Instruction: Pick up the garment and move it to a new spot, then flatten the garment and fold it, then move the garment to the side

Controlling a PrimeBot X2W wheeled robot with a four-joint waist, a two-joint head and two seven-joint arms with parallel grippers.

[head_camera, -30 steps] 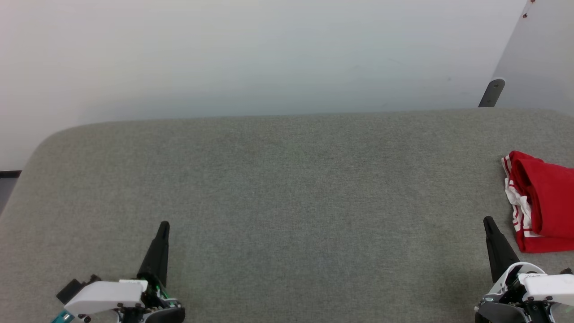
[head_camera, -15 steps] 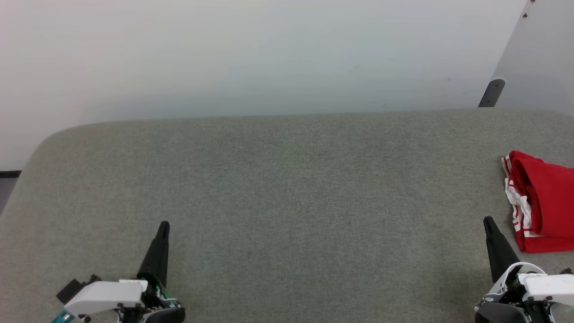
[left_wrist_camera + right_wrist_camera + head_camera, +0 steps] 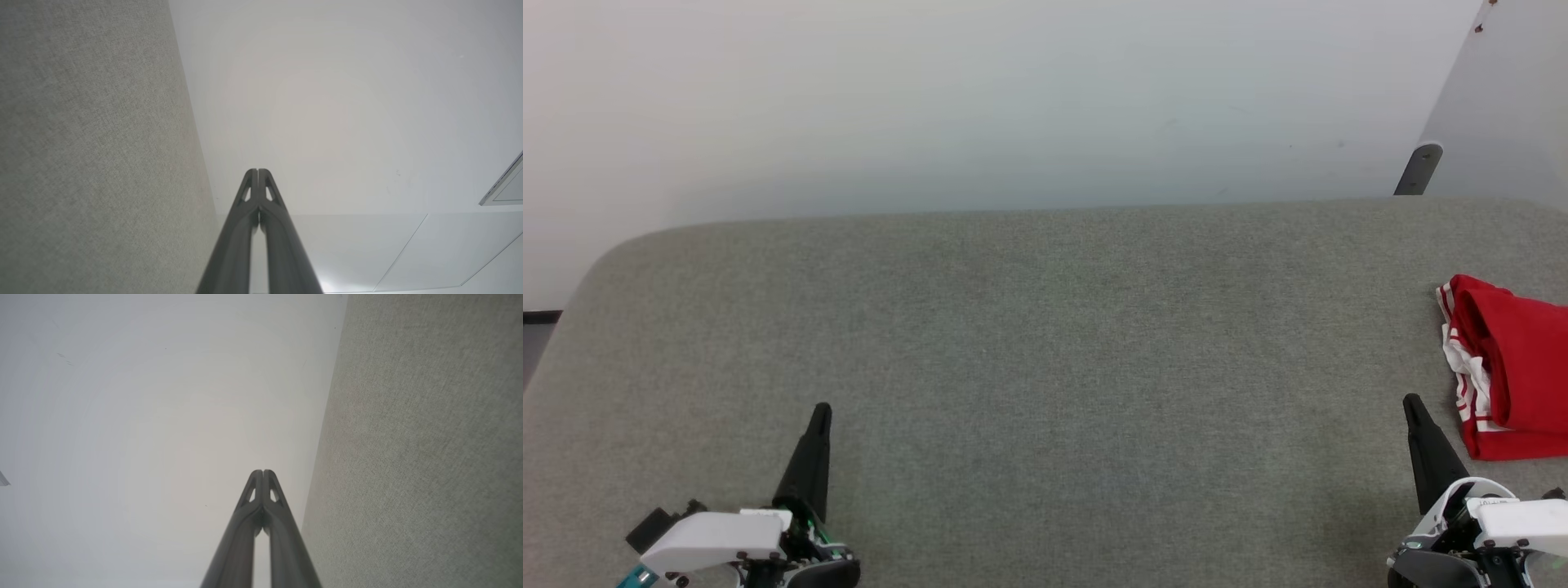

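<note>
The garment (image 3: 1512, 367), red with a white red-striped sleeve edge, lies folded at the far right of the grey fabric table (image 3: 1045, 343), cut off by the head view's right edge. My right gripper (image 3: 1410, 402) is shut and empty at the lower right, just left of the garment and apart from it. At the lower left my left gripper (image 3: 822, 408) is shut with nothing in it. Both wrist views show the fingertips pressed together, left gripper (image 3: 258, 170) and right gripper (image 3: 262, 472), pointing along the table toward the pale wall.
A pale wall (image 3: 1013, 98) rises behind the table's far edge. A dark bracket (image 3: 1418, 168) stands at the back right beside a grey panel (image 3: 1503, 106). The table's rounded left corner (image 3: 613, 253) drops to a dark floor strip (image 3: 539, 317).
</note>
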